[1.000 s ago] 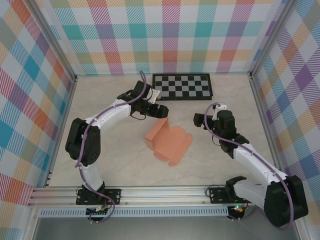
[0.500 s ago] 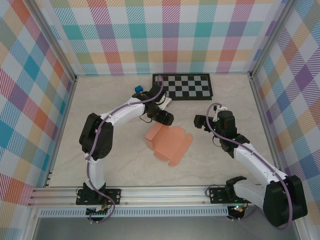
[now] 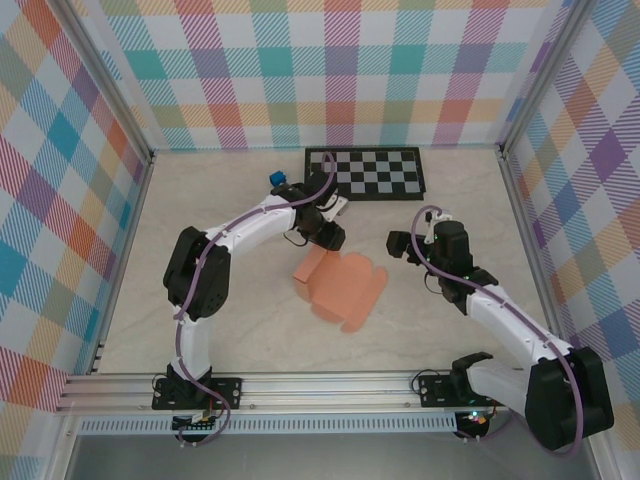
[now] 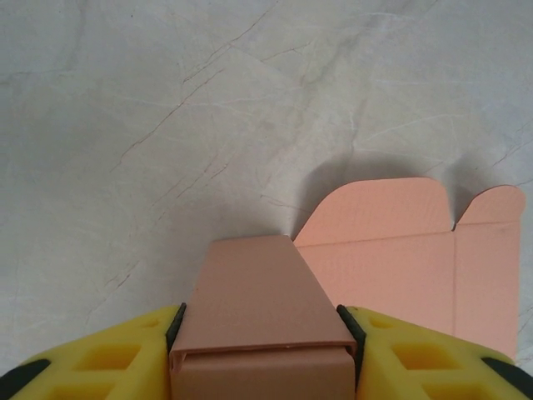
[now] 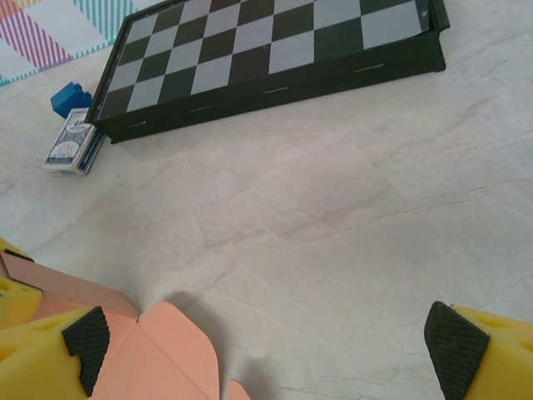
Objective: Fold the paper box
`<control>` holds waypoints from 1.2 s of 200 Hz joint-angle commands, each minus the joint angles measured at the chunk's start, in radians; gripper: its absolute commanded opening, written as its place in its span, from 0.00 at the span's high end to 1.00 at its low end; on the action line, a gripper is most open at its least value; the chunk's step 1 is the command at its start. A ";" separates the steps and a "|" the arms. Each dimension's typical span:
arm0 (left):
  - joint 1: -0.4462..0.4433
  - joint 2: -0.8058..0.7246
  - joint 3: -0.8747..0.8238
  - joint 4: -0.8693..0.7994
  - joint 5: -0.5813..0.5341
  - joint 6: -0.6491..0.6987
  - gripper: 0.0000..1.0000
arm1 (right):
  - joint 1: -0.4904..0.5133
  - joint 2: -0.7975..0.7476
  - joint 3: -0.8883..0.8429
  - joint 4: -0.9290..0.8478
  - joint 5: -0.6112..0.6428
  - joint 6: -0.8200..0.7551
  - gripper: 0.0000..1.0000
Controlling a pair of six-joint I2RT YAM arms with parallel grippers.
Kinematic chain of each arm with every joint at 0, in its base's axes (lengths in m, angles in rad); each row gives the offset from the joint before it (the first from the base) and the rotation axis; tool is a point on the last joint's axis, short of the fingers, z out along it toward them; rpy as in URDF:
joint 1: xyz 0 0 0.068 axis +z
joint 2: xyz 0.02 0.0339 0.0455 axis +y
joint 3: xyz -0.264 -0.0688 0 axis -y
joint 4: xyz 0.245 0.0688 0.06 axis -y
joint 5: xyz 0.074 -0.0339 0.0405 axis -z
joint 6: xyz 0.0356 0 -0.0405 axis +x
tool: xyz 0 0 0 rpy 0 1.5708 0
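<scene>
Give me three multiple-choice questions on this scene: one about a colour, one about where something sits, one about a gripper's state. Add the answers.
1. What colour is the paper box?
A) green B) white C) salmon-orange

2. Where is the blue cube?
A) beside the chessboard's left end B) on the paper box C) at the table's near edge

3. The left gripper is:
A) wide open over bare table B) closed on a folded part of the paper box C) resting on the chessboard

Answers:
1 C, the cardboard reads salmon-orange from above.
2 A, the cube sits just off the board's left end.
3 B, its yellow fingers press both sides of the fold.
</scene>
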 commanded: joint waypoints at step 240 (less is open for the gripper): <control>0.077 -0.398 -0.162 0.069 0.588 0.669 0.69 | -0.079 0.564 0.743 -0.885 -1.127 -1.479 0.05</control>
